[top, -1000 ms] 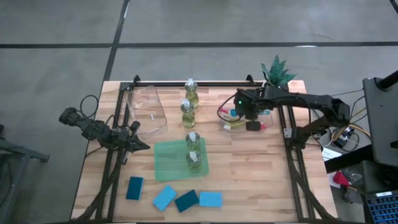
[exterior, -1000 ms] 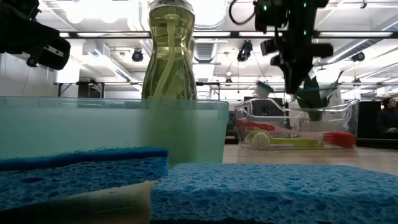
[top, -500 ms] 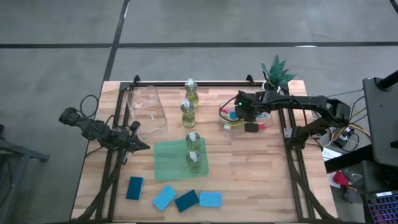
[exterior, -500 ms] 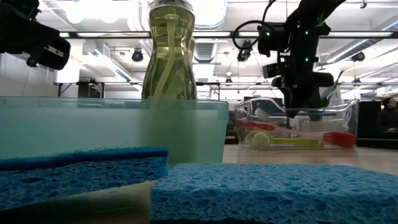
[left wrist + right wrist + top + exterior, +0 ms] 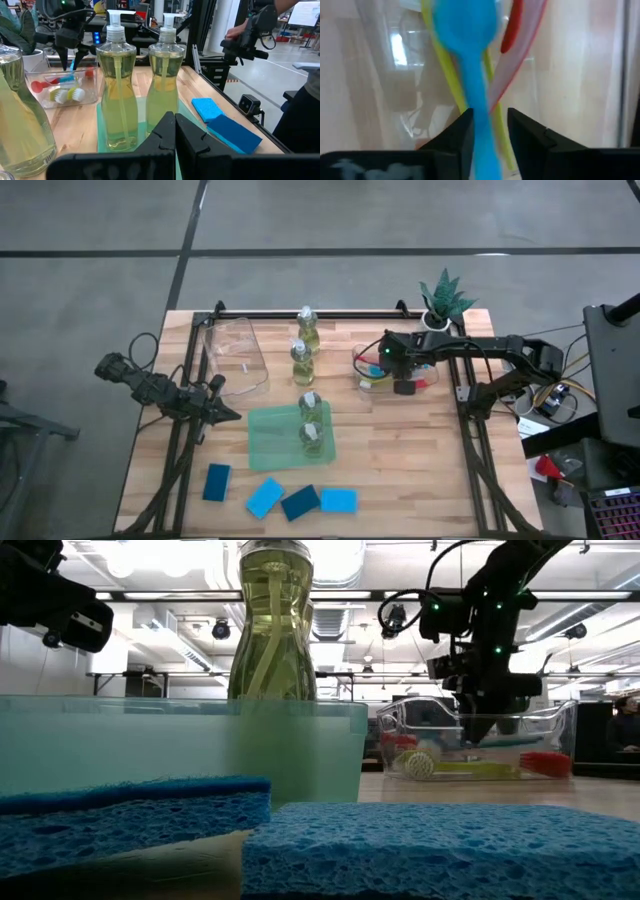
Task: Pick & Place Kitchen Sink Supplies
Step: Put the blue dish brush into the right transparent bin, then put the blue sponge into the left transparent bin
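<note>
High view: four bottles (image 5: 304,379), four sponges (image 5: 281,495); two bottles stand in the green bin (image 5: 270,442), well left of the right gripper (image 5: 380,364), which hangs over the clear bin (image 5: 365,383) of brushes.

Low view: red brush (image 5: 545,762) and yellow brush (image 5: 450,768) lie in that bin below the gripper.

Left wrist view: left gripper (image 5: 174,131) clenched, empty.

Right wrist view: blue brush (image 5: 472,75) lies below, between the open right fingers (image 5: 452,135), not yet gripped.
</note>
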Action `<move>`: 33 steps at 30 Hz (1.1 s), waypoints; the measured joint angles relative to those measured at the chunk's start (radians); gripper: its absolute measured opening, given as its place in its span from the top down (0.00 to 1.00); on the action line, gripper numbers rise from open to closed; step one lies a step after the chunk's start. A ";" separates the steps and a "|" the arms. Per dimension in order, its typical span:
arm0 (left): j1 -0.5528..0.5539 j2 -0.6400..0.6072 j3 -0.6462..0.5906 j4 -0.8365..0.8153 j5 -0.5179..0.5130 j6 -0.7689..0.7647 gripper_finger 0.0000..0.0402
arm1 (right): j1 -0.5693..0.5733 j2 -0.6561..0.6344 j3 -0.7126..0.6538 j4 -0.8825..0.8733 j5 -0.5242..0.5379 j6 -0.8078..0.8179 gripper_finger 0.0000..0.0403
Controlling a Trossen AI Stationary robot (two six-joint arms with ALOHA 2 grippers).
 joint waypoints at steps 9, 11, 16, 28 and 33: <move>0.000 0.000 0.000 0.000 0.000 0.000 1.00 | 0.001 -0.003 0.125 -0.061 0.016 0.129 0.55; 0.000 0.000 0.000 0.000 0.000 0.000 1.00 | 0.003 -0.003 0.168 -0.087 0.016 0.177 0.53; 0.000 0.000 0.000 0.000 0.000 0.000 1.00 | 0.022 -0.004 0.270 -0.139 0.001 0.309 0.52; 0.000 0.000 0.000 0.000 0.000 0.000 1.00 | 0.159 -0.015 0.502 -0.244 -0.095 0.854 0.57; 0.000 0.000 0.000 0.000 0.000 0.000 1.00 | 0.231 -0.015 0.554 -0.248 -0.094 0.985 0.59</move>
